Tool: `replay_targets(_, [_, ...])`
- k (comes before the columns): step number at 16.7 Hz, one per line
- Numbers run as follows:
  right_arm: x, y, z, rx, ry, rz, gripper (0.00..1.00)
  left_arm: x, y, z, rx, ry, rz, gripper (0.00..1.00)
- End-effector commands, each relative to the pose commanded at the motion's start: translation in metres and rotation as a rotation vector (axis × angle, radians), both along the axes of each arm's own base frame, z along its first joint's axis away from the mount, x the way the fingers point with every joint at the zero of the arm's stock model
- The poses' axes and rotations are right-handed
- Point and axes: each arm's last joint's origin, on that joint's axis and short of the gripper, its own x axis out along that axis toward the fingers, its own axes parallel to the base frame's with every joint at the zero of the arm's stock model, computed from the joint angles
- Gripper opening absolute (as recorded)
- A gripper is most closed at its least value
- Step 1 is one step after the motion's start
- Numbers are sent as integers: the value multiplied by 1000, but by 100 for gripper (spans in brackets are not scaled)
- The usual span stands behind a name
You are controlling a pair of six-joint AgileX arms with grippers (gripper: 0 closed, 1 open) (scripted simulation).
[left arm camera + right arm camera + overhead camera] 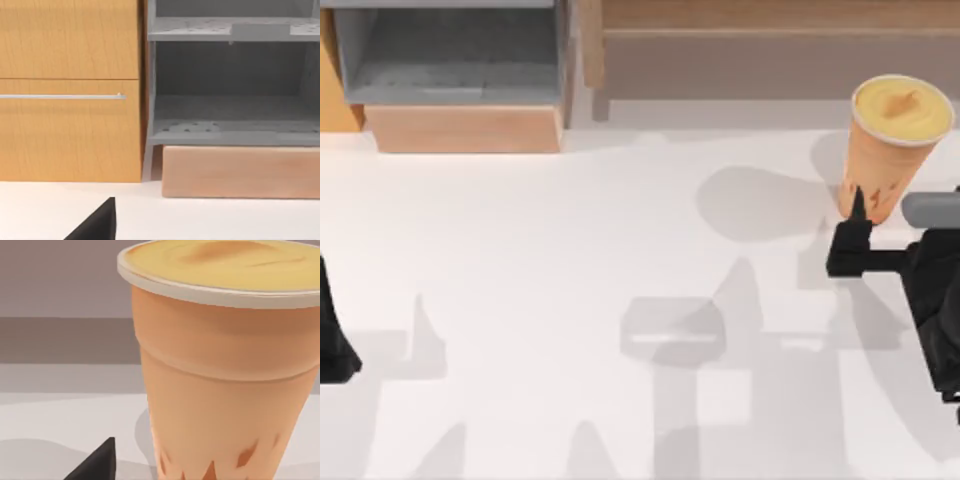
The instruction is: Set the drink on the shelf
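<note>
tall tapered orange cup (890, 150) upright at far right of white surface (570, 250); right tool (885, 215) close beside it, spread wide, holding nothing; left tool (332, 340) parked at left edge, state unclear.

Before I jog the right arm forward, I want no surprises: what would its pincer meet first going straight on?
The drink: the right pincer points at the cup's lower side on the table's right, with nothing visible between; how near the fingertip is, I cannot tell.
</note>
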Motion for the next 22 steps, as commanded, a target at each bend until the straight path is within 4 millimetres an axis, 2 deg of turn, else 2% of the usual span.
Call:
replay_targets(3, [10, 1, -1, 2, -3, 2, 100, 0, 0, 0, 0, 0, 0, 100])
replay_targets(9, [65, 2, -6, 2, -6, 3, 100, 0, 0, 0, 0, 0, 0, 100])
replay_targets(11, [77, 1, -7, 2, -5, 3, 100, 0, 0, 0, 0, 0, 0, 100])
replay_targets(16, [80, 0, -8, 2, -4, 3, 100, 0, 0, 0, 0, 0, 0, 100])
replay_targets(22, [80, 0, -8, 2, -4, 3, 55, 0, 0, 0, 0, 0, 0, 100])
